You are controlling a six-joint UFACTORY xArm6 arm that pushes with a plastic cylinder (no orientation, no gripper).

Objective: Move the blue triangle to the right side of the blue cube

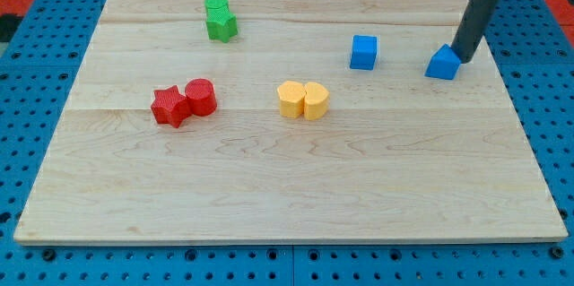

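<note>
Item: small blue triangle block (442,63) sitting on the pale wooden board (287,187), already to the view's right of the blue cube (363,52), my tip (466,56), a bare rod with no claw, touching its upper-right side.

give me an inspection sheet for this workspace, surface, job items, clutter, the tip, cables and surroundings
Surface: pale wooden board, flat.
Job's things: blue triangle already at the view's right of the blue cube, a gap between them.
Clutter: green blocks at the view's top; red blocks touching at the left; yellow blocks touching, mid-board.
Grippers: none; my tip is against the triangle's upper right.
Cables: nothing seen.
Surroundings: blue perforated table around the board.
</note>
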